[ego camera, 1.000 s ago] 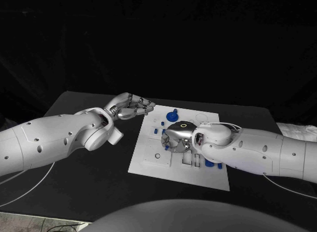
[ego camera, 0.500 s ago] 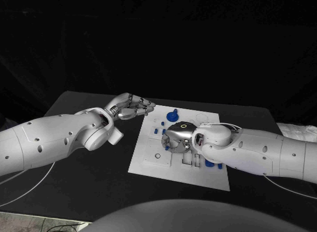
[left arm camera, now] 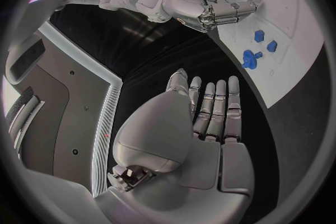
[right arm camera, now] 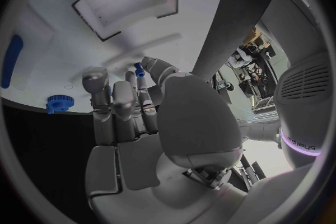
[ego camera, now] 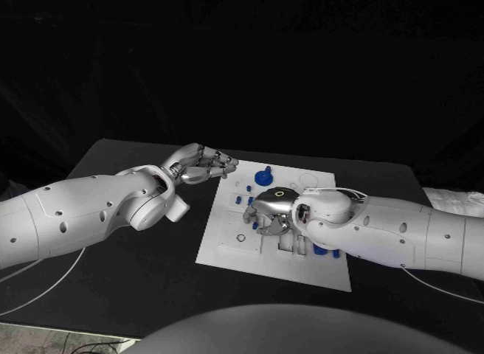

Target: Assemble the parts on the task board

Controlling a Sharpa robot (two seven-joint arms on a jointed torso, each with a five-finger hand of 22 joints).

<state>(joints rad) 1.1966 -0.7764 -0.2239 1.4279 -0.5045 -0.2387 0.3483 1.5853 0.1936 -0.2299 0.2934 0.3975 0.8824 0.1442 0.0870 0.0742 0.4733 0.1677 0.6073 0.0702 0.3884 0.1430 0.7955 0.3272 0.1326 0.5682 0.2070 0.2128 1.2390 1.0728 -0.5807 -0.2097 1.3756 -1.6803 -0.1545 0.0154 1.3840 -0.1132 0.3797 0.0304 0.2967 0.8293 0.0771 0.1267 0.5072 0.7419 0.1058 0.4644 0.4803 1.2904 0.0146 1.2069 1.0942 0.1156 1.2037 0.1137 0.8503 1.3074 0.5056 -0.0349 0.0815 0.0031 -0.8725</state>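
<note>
Your black desk carries the white task board at centre. Left hand hovers off the board's far-left corner, fingers loosely curled, holding nothing. Right hand sits over mid-board; R wrist cam shows it opening near a small blue part. More blue parts lie near the far edge.

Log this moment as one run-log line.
left hand: open, at task board edge | right hand: opening over board near small blue part

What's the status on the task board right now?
Left hand open, off the board's edge. Right hand over the task board, opening near a small blue part. Nothing blocking.
</note>
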